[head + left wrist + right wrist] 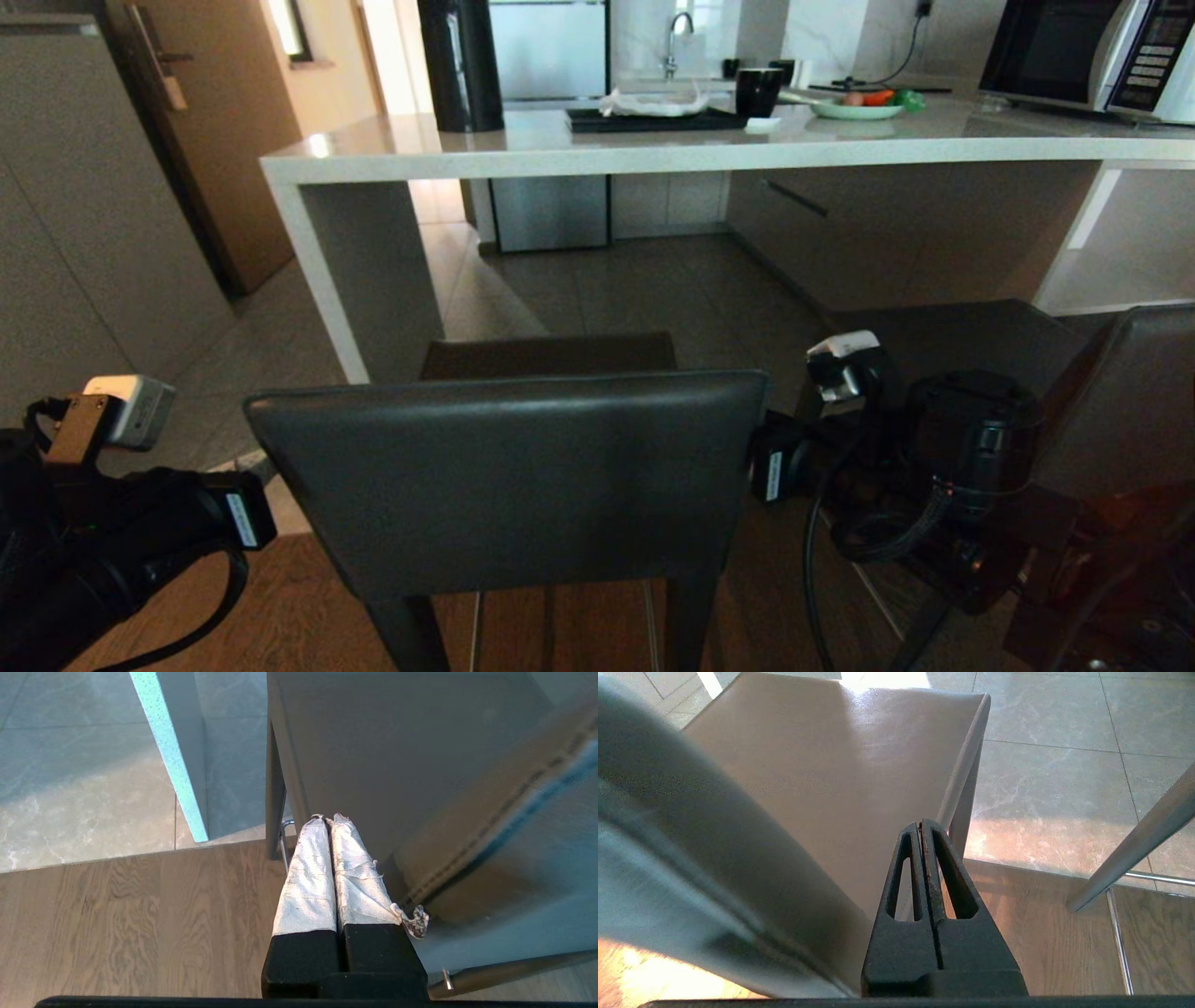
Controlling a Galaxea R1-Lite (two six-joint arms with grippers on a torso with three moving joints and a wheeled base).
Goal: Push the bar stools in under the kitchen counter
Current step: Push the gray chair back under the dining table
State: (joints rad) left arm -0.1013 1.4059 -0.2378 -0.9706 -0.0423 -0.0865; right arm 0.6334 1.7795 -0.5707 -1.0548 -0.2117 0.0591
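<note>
One bar stool stands in front of me, its dark grey backrest [509, 476] nearest and its seat [551, 355] pointing at the kitchen counter [653, 154]. Only the seat's front reaches the counter's edge. My left gripper [329, 819], with white-wrapped fingers, is shut and empty beside the seat's left side [397, 751], just under the backrest [523, 802]. My right gripper [920, 825] is shut and empty at the seat's right rear corner [840, 765], next to the backrest [668, 858]. A second bar stool [1134, 401] stands to the right.
The counter's slab end leg [369, 280] stands just left of the stool's seat. On the worktop are a black tray [653, 119], a mug [756, 91], a plate [857, 109] and a microwave [1088, 51]. The second stool's leg [1134, 854] is close to my right arm [971, 439].
</note>
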